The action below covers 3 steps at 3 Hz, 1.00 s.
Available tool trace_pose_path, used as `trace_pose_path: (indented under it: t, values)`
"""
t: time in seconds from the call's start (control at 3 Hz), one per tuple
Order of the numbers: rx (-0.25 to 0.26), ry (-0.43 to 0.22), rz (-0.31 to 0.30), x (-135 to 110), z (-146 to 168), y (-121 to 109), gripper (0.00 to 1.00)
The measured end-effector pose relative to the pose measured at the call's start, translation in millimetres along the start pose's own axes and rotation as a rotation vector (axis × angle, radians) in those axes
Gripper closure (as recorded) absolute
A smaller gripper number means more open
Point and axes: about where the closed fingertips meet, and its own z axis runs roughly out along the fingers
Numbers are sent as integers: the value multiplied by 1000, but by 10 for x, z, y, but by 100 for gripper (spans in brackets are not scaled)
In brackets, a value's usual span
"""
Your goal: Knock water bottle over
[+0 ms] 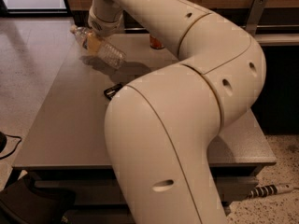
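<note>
The water bottle (105,50) is clear and ribbed, with a white cap and a pale band. It is tilted far over at the far left of the grey table (65,125), cap pointing to the far left. Whether it rests on the table or is held just above it, I cannot tell. My gripper (99,31) is at the end of the big white arm, directly over the bottle's middle and touching it or nearly so. The gripper's tip shows just below the arm's wrist.
An orange-red soda can (156,42) stands at the table's far edge, partly hidden behind the arm. A small black object (112,91) lies mid-table, half covered by the arm. A dark counter and a wall run along the back and right.
</note>
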Motion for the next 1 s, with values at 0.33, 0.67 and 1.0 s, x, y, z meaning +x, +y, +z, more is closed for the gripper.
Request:
trace_pose_path:
  t: [0.33,0.67,1.0]
  values:
    - [-47,47,-12,24,124,68,100]
    - [-127,68,-31,6,315,222,100]
    - [-212,78,-43,8,484,376,100]
